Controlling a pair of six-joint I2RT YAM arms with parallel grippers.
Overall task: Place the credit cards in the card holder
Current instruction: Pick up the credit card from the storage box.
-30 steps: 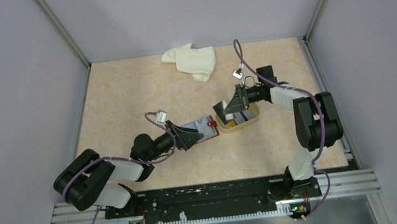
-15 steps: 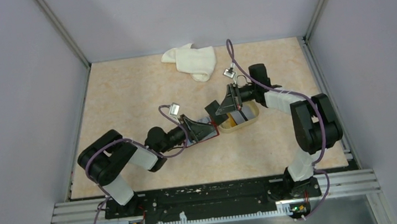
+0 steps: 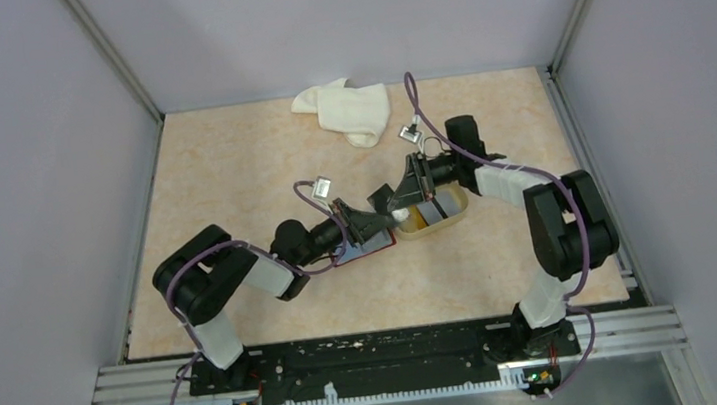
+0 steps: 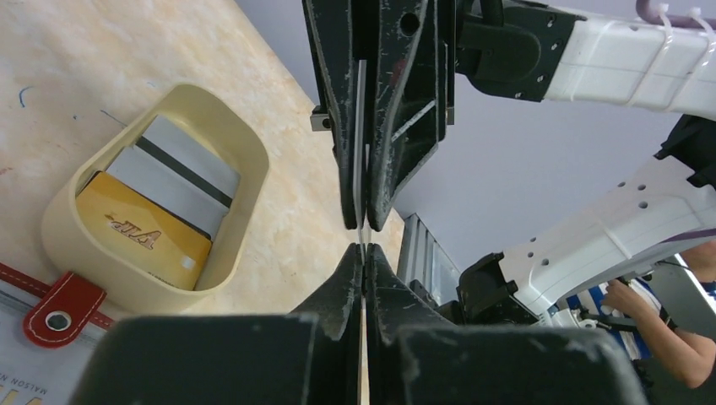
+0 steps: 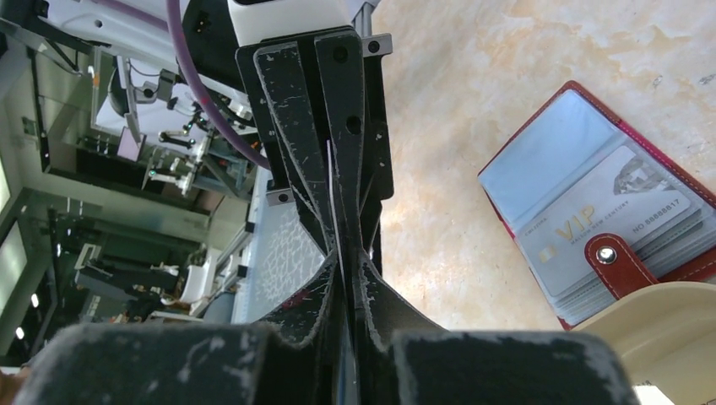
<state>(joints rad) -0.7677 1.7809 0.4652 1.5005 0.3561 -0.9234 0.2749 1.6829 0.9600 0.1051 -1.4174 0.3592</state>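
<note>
left gripper [image 4: 364,253] pinched tight on 1 card [image 4: 362,238] | right gripper [image 4: 361,222] gripping same card (edge-on) | card holder [image 5: 583,194] open

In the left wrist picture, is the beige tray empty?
No, a gold card and a grey card with a dark stripe lie inside the beige tray.

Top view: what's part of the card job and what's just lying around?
Job:
- card holder, lying open
- beige tray, with gold card and grey card inside
- held card, edge-on, pinched by both left tool and right tool

Lying about:
- white cloth, crumpled at the back, apart from everything else
</note>
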